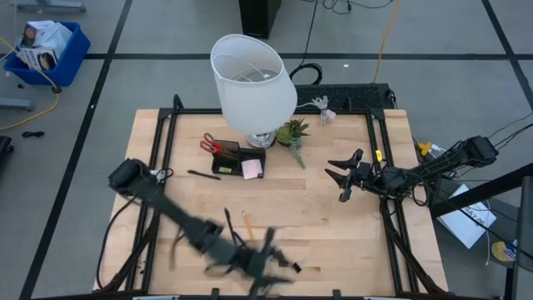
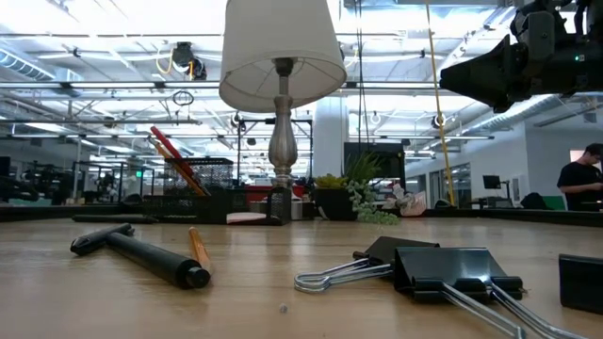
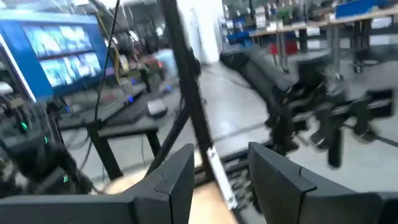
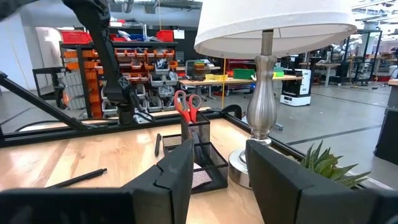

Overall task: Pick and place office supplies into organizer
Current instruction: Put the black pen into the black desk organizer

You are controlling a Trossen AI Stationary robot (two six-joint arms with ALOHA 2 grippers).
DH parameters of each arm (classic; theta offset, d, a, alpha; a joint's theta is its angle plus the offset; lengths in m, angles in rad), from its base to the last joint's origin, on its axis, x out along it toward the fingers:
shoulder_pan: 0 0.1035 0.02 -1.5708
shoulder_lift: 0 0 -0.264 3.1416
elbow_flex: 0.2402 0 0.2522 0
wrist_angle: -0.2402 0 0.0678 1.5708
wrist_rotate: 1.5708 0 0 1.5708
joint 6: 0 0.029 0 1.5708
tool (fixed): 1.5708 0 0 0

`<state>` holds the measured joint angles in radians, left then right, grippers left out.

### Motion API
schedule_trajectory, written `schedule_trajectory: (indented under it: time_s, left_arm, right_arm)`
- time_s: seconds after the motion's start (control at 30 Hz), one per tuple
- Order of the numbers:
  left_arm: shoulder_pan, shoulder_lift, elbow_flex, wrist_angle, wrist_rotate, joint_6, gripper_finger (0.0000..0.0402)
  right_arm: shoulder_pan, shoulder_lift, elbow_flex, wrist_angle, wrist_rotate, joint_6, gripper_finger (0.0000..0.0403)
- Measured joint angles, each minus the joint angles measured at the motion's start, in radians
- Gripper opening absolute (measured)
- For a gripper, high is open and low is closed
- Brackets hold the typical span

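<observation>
High view is showing a wooden table [image 1: 333, 217] on grey floor; left gripper [image 1: 265, 271] is hovering, fingers spread, clips [image 1: 293, 267] just beside

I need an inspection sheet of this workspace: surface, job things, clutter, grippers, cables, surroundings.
Surface: wooden table, bare in the middle.
Job's things: scissors upright in organizer; pink pad at it; pen, pencil, binder clips loose.
Clutter: lamp, potted plant.
Grippers: left gripper open, empty, near the front edge; right gripper open, empty.
Cables: bundle along right arm.
Surroundings: blue bin; person far off.
</observation>
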<state>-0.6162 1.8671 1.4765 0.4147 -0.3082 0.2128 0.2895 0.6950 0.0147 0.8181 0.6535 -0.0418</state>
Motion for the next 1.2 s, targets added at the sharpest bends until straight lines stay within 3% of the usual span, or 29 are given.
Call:
schedule_trajectory:
  time_s: [0.03, 0.17, 0.2, 0.3, 0.43, 0.63, 0.9, 1.0, 1.2]
  left_arm:
    - [0.034, 0.001, -0.001, -0.019, 0.098, -0.002, 0.0157]
    - [0.137, 0.002, -0.002, -0.042, 0.673, 0.106, 0.0157]
    - [0.154, 0.002, -0.002, -0.043, 0.760, 0.107, 0.0157]
    - [0.202, 0.002, -0.002, -0.038, 0.883, 0.086, 0.0157]
    - [0.242, 0.020, -0.023, -0.048, 1.052, 0.172, 0.0157]
    - [0.268, 0.013, -0.242, 0.222, 1.089, 0.120, 0.0157]
    - [0.245, 0.011, -0.597, 0.859, 1.083, 0.026, 0.0157]
    - [0.229, 0.011, -0.645, 0.936, 1.066, 0.028, 0.0157]
    - [0.221, 0.011, -0.660, 0.924, 1.024, 0.054, 0.0157]
  right_arm:
    - [0.000, 0.000, 0.000, 0.000, 0.000, 0.000, 0.0141]
    - [0.000, 0.000, 0.000, 0.000, 0.000, 0.000, 0.0141]
    - [0.000, 0.000, 0.000, -0.001, 0.000, 0.000, 0.0141]
    - [0.000, 0.000, 0.000, 0.000, 0.000, 0.000, 0.0141]
    - [0.000, 0.000, 0.000, -0.002, 0.000, 0.000, 0.0141]
    - [0.000, 0.000, 0.000, -0.001, 0.000, 0.000, 0.0141]
    - [0.000, 0.000, 0.000, 0.000, 0.000, 0.000, 0.0141]
    - [0.000, 0.000, 0.000, 0.000, 0.000, 0.000, 0.0141]
    - [0.000, 0.000, 0.000, 0.000, 0.000, 0.000, 0.0141]
